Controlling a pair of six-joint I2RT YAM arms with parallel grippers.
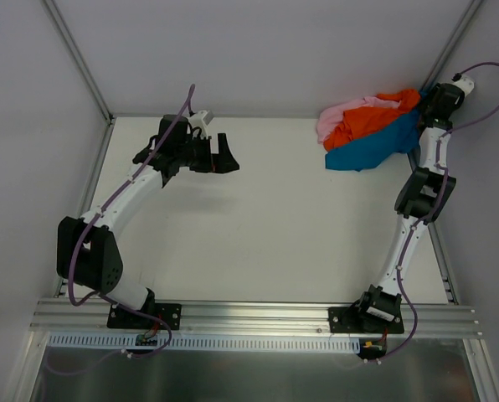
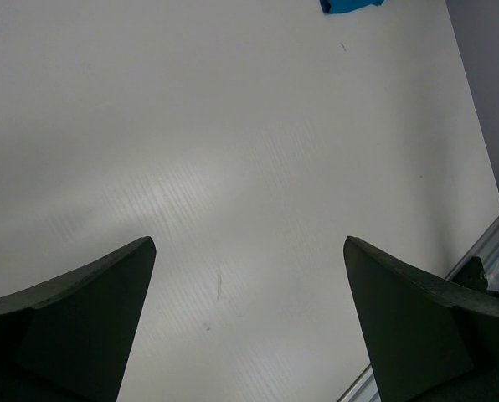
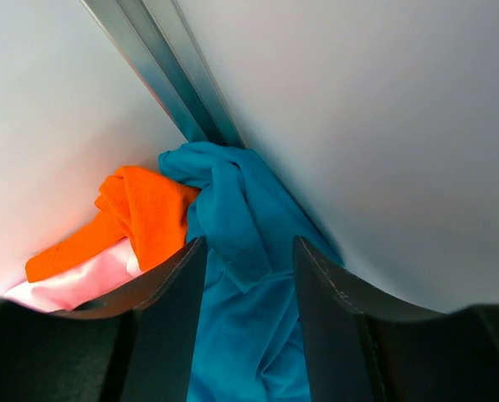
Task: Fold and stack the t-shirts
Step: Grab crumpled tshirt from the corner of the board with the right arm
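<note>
Three t-shirts lie crumpled together in the far right corner of the table: a teal-blue one (image 1: 371, 151), a bright orange one (image 1: 375, 120) and a pale pink one (image 1: 342, 117). My right gripper (image 1: 429, 100) is at that pile. In the right wrist view its jaws (image 3: 249, 243) stand apart, with a fold of the teal-blue shirt (image 3: 241, 201) between them; the orange shirt (image 3: 145, 213) and the pink shirt (image 3: 74, 285) lie to the left. My left gripper (image 1: 220, 153) hovers wide open over bare table at the far left (image 2: 249, 243), holding nothing. A teal corner (image 2: 350, 5) shows far off.
The white table (image 1: 258, 226) is walled in by pale panels. An aluminium corner post (image 3: 174, 92) stands right behind the shirts. A metal rail (image 1: 258, 314) carrying both arm bases runs along the near edge.
</note>
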